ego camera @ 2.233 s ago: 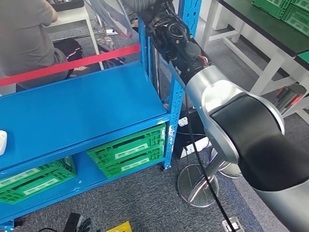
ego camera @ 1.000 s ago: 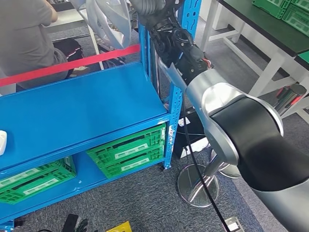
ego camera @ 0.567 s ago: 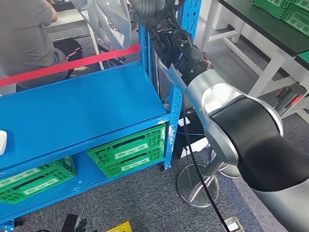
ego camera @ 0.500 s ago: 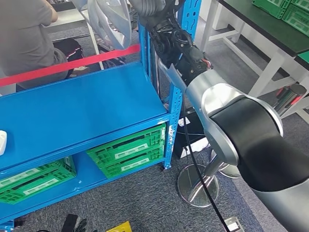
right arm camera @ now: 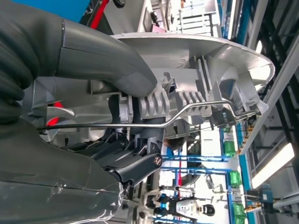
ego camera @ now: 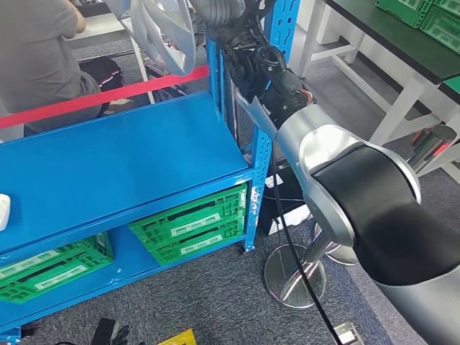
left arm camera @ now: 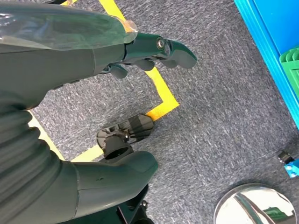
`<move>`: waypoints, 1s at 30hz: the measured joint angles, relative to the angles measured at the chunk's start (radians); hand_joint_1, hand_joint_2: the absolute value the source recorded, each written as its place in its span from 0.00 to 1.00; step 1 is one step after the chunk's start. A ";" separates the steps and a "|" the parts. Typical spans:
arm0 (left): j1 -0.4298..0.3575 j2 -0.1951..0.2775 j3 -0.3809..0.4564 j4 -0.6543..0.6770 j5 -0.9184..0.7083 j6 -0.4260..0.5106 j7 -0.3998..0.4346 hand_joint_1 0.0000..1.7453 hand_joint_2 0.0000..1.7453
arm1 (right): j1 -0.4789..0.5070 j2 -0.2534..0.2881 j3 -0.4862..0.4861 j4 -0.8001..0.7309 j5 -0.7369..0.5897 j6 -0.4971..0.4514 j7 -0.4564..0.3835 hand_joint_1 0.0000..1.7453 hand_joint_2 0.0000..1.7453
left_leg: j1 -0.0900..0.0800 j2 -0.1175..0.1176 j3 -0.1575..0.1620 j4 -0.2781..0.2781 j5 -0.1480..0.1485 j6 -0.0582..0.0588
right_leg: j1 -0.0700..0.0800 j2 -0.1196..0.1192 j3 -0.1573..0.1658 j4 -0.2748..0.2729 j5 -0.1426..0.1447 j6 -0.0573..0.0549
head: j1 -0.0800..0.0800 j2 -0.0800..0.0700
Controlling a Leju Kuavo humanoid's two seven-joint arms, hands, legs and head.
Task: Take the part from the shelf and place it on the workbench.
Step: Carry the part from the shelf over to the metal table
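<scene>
The right hand (right arm camera: 116,135) grasped the part (right arm camera: 197,79), a silver-grey cast metal piece with ribbed fins and a thin wire bar along it, thumb on one side and dark fingers (right arm camera: 137,170) on the other. In the head view the part (ego camera: 162,29) was held high, above the far right corner of the blue shelf (ego camera: 119,165) and beside the shelf's blue upright post (ego camera: 260,158), which stood just alongside the raised right arm.

The left hand (left arm camera: 116,107) was released, fingers apart and holding nothing, hanging over grey carpet (left arm camera: 218,112) with yellow floor tape (left arm camera: 162,88) under it; a chrome round base (left arm camera: 255,205) lay near one corner.

A red tape barrier (ego camera: 103,97) ran behind the shelf, and a seated person in a grey shirt (ego camera: 38,50) was beyond it. Green crates (ego camera: 190,223) sat on the lower level, their white labels too small to read. The desk (ego camera: 401,43) with a dark green top and white legs stood well apart, to the right, carrying more green crates (ego camera: 412,11).

The right wrist view alone showed the part's underside and, far off, further blue racks.
</scene>
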 joint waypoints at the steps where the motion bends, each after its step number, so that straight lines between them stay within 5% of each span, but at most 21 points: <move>1: 0.000 0.000 0.000 0.000 0.001 0.000 0.001 0.00 1.00 | 0.000 0.000 0.000 0.000 0.001 -0.004 0.000 1.00 1.00 | 0.000 0.000 0.000 0.000 0.000 0.000 | 0.000 0.000 0.000 0.000 0.000 0.000 | 0.000 0.000; 19: -0.001 0.002 0.000 0.000 0.004 -0.002 0.013 0.00 1.00 | 0.005 0.005 0.013 0.003 0.069 -0.097 -0.029 1.00 1.00 | -0.004 0.000 0.001 0.003 -0.009 0.010 | -0.005 -0.001 0.004 -0.002 -0.005 0.006 | 0.000 0.000; 30: -0.006 0.001 0.000 0.000 -0.008 -0.009 0.014 0.00 1.00 | 0.024 0.009 0.029 0.013 0.087 -0.001 -0.030 1.00 1.00 | -0.006 0.000 0.002 0.009 -0.013 0.006 | -0.003 0.006 0.007 -0.001 -0.007 0.002 | 0.007 0.000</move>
